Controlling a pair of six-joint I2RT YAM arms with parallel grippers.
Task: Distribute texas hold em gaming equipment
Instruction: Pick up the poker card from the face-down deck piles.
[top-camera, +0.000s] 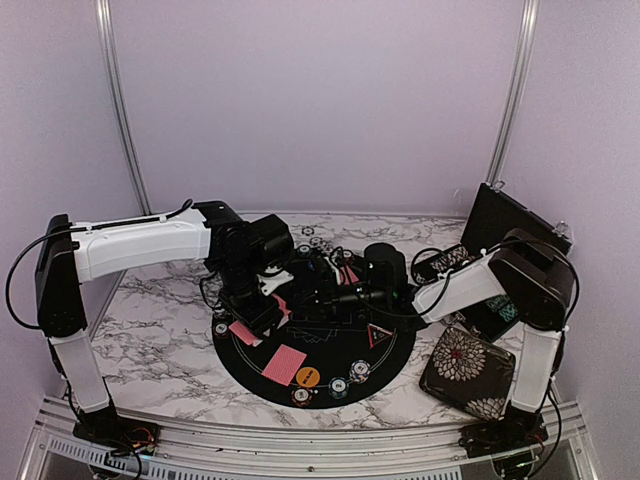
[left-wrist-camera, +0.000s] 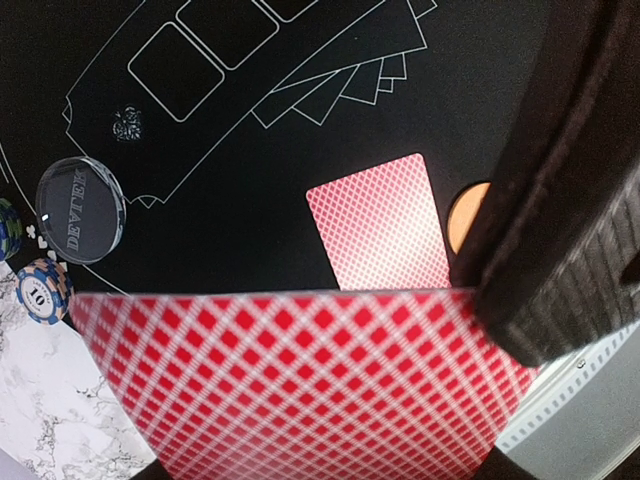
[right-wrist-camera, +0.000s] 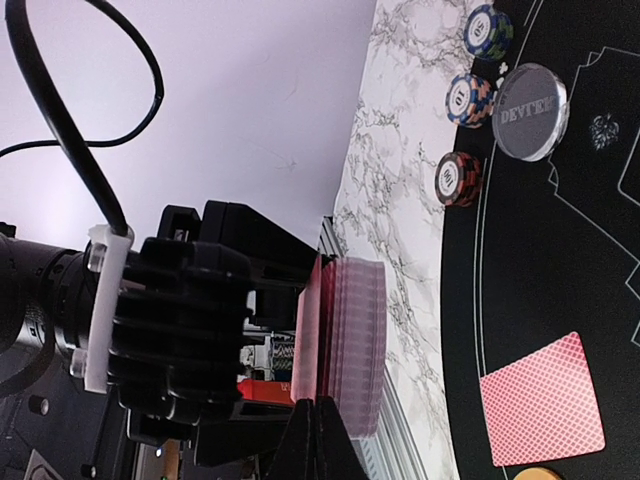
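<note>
My left gripper (top-camera: 250, 318) hangs over the left side of the round black mat (top-camera: 400, 350), shut on a deck of pink-red-backed playing cards (left-wrist-camera: 300, 385). The deck (right-wrist-camera: 362, 340) stands edge-on in the right wrist view. My right gripper (right-wrist-camera: 318, 425) reaches across from the right and is shut on the outermost card (right-wrist-camera: 312, 330), which stands slightly off the deck. One card (top-camera: 284, 363) lies face down on the mat near the front, next to an orange disc (top-camera: 308, 377). Chip stacks (top-camera: 338, 386) and a red-edged triangle (top-camera: 378, 335) also sit on the mat.
A clear dealer disc (left-wrist-camera: 80, 208) and striped chips (left-wrist-camera: 42, 290) lie at the mat's left edge. More cards (top-camera: 345, 272) lie near the mat's centre. A floral pouch (top-camera: 467, 372) and a black case (top-camera: 510, 225) stand at the right. Marble table (top-camera: 160, 350) surrounds the mat.
</note>
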